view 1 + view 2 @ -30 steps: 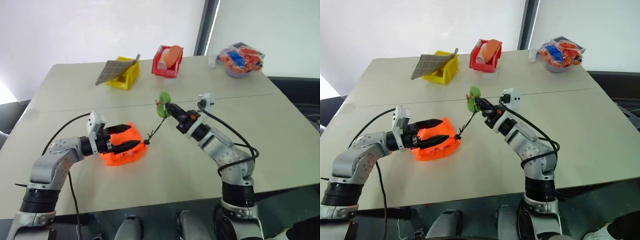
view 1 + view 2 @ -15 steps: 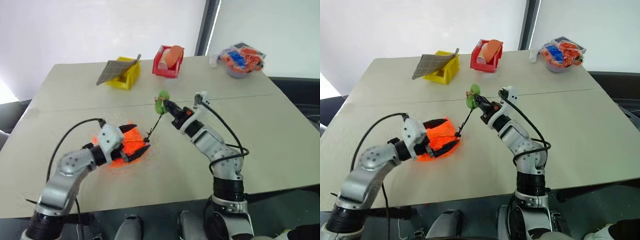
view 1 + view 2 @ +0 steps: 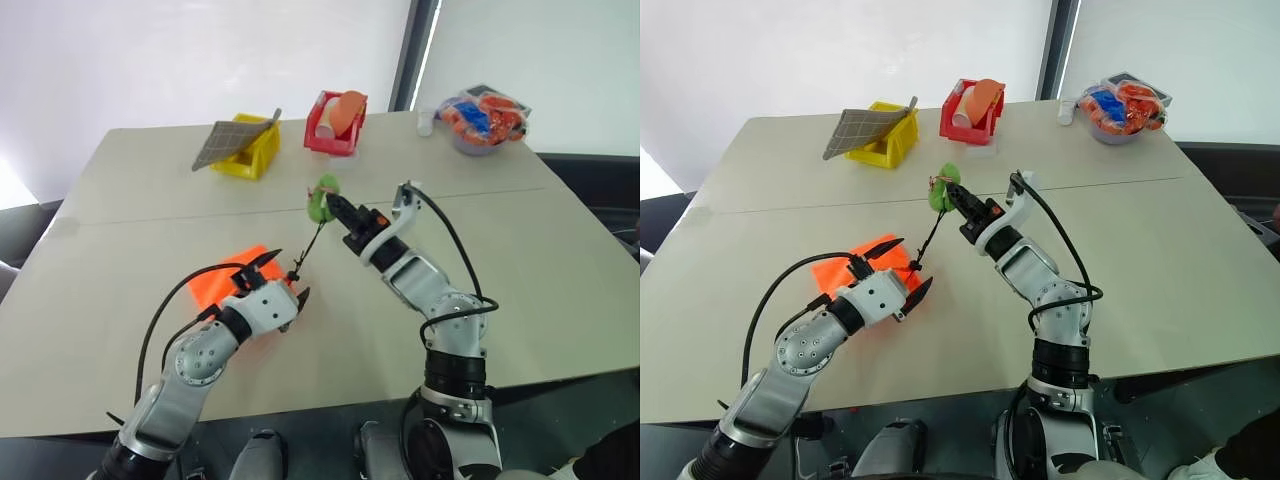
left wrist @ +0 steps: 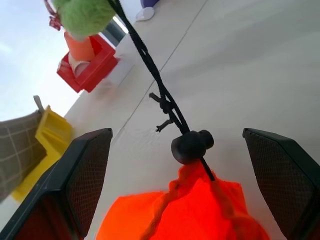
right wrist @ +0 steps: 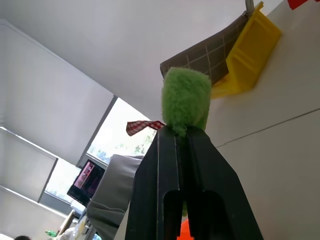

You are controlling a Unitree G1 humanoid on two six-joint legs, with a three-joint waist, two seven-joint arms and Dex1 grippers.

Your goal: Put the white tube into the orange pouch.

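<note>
Orange pouch (image 3: 868, 262): soft fabric, lying flat on the worktop (image 3: 1160, 250), its gathered neck pointing toward the red bin (image 3: 970, 112) at the worktop's far side.

Left gripper (image 3: 892, 270): the nearer of the two, fingers spread wide on either side of the pouch's neck end, pointing level across it, nothing held; the wrist view shows the black cord stopper (image 4: 191, 146) centred between its fingers.

Right gripper (image 3: 952, 193): beyond the pouch and raised above the worktop, pinched shut on the lime-green tag (image 3: 940, 188).

Black cord (image 3: 927, 238): runs taut and slanted from tag down to stopper (its line is the pouch's long axis, and the coming move likely turns on it).

White tube: in the red bin at the worktop's far side, well away from the pouch and the grippers.

Open room: bare worktop on every side of the pouch; the near edge is not far behind the left arm.
</note>
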